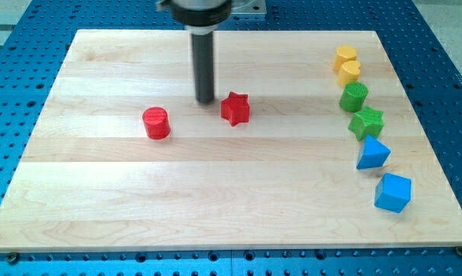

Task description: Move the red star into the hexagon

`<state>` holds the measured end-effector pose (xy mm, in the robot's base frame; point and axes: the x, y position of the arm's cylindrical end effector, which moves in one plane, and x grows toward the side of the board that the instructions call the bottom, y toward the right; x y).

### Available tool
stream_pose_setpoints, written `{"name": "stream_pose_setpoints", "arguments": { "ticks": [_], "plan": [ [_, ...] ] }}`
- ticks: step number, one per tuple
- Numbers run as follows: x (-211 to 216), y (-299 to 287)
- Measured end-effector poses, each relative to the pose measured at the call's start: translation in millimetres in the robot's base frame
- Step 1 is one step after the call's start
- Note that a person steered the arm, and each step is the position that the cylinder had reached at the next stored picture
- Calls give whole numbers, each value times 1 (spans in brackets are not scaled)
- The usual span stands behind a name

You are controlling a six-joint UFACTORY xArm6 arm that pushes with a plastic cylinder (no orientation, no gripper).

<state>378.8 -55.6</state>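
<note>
Toward the table's top edge, near its middle, my tip is resting bare on the wood, holding nothing. Just to the tip's right, the red star is lying slightly apart from it, while the yellow hexagon is sitting far off near the top-right corner.

A wooden bench is observed carrying a red cylinder and red star centrally; yellow, green and blue blocks are ranged along the view's right.
</note>
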Motion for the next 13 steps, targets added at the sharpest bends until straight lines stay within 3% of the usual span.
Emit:
{"name": "stream_pose_setpoints", "arguments": {
  "ticks": [1,2,3,4,5,6,7,9,10,11,12,13],
  "plan": [
    [33,-9],
    [43,45],
    [-13,94],
    [-21,80],
    [9,90],
    [-46,138],
    [-64,127],
    [8,106],
    [17,169],
    [-47,216],
    [-111,223],
    [-98,150]
  ]
}}
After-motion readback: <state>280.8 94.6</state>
